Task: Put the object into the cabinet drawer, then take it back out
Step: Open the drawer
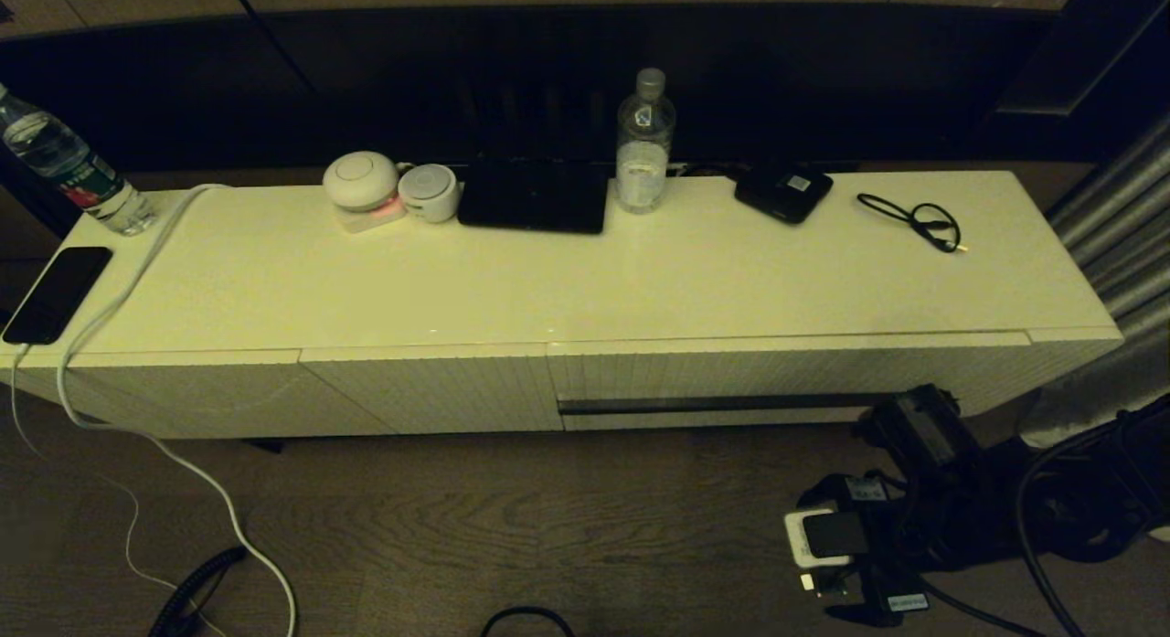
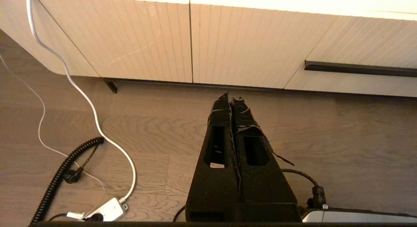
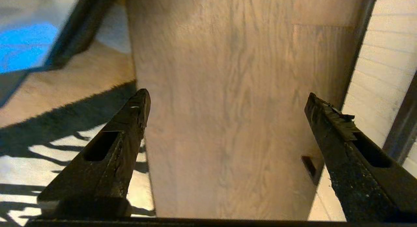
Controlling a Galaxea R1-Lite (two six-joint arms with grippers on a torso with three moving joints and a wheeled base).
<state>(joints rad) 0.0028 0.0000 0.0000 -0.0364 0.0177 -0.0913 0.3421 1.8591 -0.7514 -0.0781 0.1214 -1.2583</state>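
Cabinet (image 1: 567,281) fills the middle band of the head frame, a long cream unit whose length runs left to right. Its drawer (image 1: 786,381) sits at lower right of centre, closed, with the dark handle slot (image 1: 722,405) running horizontally along the front. Just past the slot's right end, at lower right of that frame, hangs the right gripper (image 1: 914,427); the right arm is therefore clearly the nearer one, and by my reading the coming move is a short reach leftward into that slot. The dark flat thing (image 1: 533,196) at upper centre of the top, just left of the water bottle (image 1: 644,143), is probably the object, untouched and well apart from both grippers; its fabric cannot be made out. In the right wrist view the fingers (image 3: 130,122) stand spread wide with nothing between them, over bare wood floor, a ribbed panel at the frame's right edge. The left wrist view alone shows the left gripper (image 2: 230,98), pressed together and empty, low near the cabinet's base, the slot at its upper right.
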